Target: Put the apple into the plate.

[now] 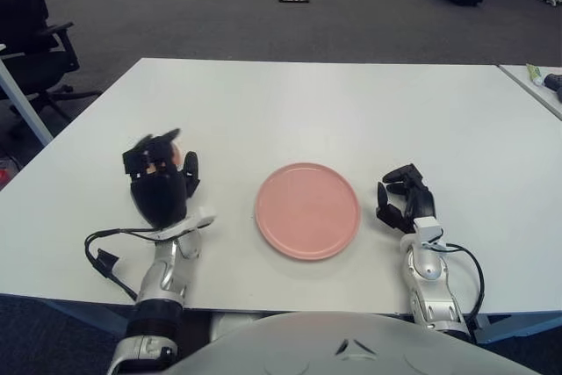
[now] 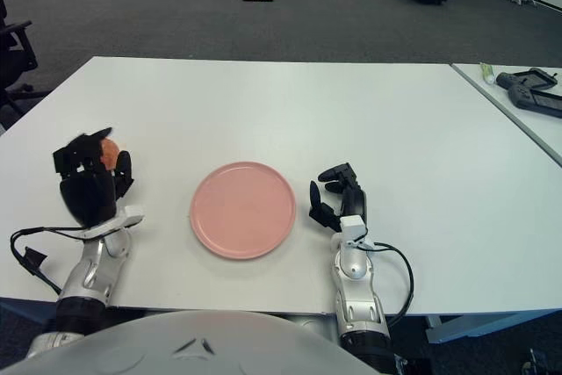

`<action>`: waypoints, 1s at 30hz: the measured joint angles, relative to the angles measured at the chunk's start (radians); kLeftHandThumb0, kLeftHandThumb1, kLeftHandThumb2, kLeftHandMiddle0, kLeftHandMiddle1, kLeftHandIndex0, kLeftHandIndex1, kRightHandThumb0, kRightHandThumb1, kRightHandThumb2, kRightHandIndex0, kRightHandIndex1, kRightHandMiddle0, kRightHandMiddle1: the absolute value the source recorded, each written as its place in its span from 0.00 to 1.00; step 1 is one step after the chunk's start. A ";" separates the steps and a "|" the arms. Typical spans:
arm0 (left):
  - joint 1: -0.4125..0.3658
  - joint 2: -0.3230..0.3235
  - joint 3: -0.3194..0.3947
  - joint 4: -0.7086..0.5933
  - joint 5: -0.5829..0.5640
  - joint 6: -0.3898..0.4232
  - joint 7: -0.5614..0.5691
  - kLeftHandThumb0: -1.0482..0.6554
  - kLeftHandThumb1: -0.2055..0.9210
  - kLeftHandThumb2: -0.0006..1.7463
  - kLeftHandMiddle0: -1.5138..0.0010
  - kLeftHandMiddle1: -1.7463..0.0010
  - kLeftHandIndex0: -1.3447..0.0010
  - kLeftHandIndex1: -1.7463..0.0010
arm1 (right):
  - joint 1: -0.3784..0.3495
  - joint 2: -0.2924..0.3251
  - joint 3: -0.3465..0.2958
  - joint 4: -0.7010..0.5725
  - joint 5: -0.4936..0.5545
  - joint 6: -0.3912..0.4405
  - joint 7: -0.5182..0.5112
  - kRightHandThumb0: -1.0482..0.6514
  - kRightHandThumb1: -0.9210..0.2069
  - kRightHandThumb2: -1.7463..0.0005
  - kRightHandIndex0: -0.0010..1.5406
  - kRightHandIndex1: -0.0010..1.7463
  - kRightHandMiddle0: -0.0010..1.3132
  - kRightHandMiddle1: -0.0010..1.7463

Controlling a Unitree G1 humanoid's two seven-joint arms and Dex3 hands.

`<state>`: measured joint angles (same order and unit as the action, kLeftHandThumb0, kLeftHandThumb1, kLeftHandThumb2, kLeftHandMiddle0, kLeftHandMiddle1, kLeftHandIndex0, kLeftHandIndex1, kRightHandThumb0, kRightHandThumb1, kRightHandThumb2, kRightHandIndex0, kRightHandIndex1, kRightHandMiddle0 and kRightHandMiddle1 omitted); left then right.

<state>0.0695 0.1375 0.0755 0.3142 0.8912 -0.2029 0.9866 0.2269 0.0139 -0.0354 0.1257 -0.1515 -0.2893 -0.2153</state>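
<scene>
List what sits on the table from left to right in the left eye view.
left hand, with the apple showing behind its fingers → pink plate → right hand.

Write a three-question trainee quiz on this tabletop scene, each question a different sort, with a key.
1. True or false: the apple already lies on the pink plate.
2. Multiple choice: which hand is at the apple? A) the left hand B) the right hand C) neither
3. Fill in: the right hand shows to the ___ of the plate.

Key:
1. False. The plate's top is bare; the apple sits on the white table, left of the plate and mostly hidden behind the left hand.
2. A. Whether its fingers have closed on the fruit cannot be told.
3. Right. It is idle there, fingers curled, holding nothing.
</scene>
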 measured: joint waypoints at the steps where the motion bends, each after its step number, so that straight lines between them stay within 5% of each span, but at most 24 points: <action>1: -0.003 0.000 -0.001 0.003 -0.005 0.022 -0.001 0.01 1.00 0.28 1.00 0.99 1.00 0.95 | 0.000 0.000 0.000 0.000 0.000 0.001 0.000 0.38 0.29 0.45 0.41 1.00 0.30 1.00; 5: -0.005 -0.002 -0.013 -0.015 -0.015 0.119 -0.042 0.00 0.99 0.17 1.00 1.00 1.00 0.99 | -0.002 0.000 -0.001 0.000 0.000 0.006 0.000 0.38 0.28 0.45 0.39 0.99 0.30 1.00; 15: -0.097 0.044 -0.043 0.015 -0.067 0.298 -0.236 0.00 0.90 0.10 1.00 1.00 1.00 1.00 | -0.004 0.002 -0.001 0.000 0.004 0.009 0.000 0.38 0.27 0.46 0.41 1.00 0.29 1.00; 24: -0.229 0.151 -0.082 0.186 -0.106 0.314 -0.311 0.00 0.88 0.09 1.00 1.00 1.00 1.00 | -0.007 0.001 -0.002 0.001 0.004 0.008 0.000 0.38 0.28 0.45 0.42 1.00 0.30 1.00; 30: -0.328 0.178 -0.128 0.421 -0.147 0.276 -0.323 0.00 0.87 0.08 1.00 1.00 1.00 1.00 | -0.009 0.000 -0.004 0.006 0.007 0.005 0.004 0.38 0.28 0.45 0.42 1.00 0.30 1.00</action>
<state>-0.2589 0.3155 -0.0526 0.7349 0.7443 0.0726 0.6640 0.2184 0.0141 -0.0390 0.1313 -0.1444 -0.2846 -0.2118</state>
